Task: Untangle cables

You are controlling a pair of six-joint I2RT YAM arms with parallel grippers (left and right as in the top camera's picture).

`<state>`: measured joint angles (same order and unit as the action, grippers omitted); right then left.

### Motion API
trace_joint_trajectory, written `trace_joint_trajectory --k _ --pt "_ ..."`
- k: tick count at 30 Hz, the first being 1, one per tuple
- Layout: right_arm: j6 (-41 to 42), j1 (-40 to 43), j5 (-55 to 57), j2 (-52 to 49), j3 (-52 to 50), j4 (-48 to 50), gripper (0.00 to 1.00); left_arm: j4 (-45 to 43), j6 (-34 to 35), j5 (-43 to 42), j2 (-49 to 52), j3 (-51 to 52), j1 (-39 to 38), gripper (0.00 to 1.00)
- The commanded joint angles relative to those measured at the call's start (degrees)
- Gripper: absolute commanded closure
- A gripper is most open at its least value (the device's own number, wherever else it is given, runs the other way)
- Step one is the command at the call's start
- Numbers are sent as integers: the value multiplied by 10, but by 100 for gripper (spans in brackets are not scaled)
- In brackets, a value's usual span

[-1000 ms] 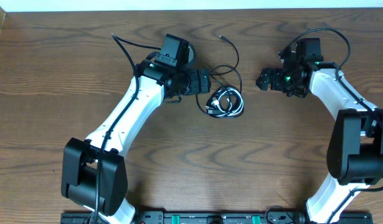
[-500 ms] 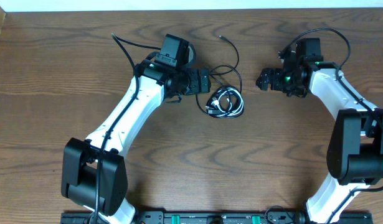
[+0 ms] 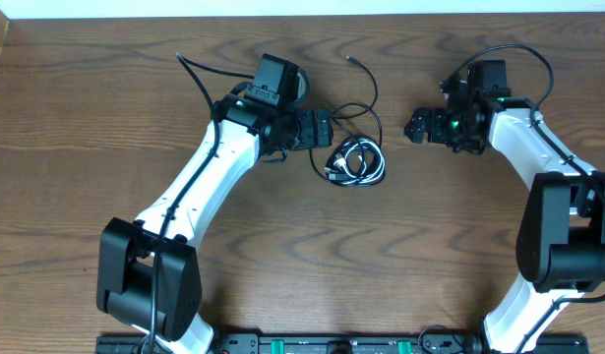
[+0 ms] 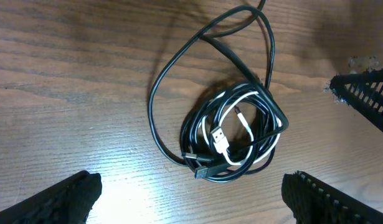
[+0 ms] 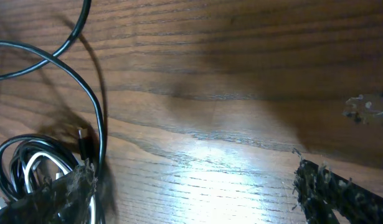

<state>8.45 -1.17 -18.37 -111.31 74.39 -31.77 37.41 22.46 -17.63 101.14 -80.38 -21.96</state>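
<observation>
Grippers: left gripper (image 3: 325, 129) and right gripper (image 3: 416, 126) both spread, empty. Pinch black cord's loose length above the coil; draw it slowly clear.

Rt wrist cam: black cord (image 5: 102, 127) & white cord (image 5: 30, 165) coil was cut off at bottom-left edge, partly behind right gripper (image 5: 188, 180)'s blurred finger (image 5: 60, 196). Left cam: black loop ran off top. Overhead: tangle too small to trace.
</observation>
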Motion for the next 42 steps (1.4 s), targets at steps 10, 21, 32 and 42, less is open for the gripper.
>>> trace_joint_trajectory --k 10,21,32,42 --pt "15 0 -36 4 -2 19 1 -49 1 8 -11 -11 -2 66" --pt "28 -10 -92 4 -3 20 3 -139 58 37 42 -5 -46 40" --pt "28 -69 -113 4 -3 56 1 -174 61 46 74 -8 -54 93" --pt "28 -162 -122 4 -3 251 3 -102 66 1 0 -14 21 27"
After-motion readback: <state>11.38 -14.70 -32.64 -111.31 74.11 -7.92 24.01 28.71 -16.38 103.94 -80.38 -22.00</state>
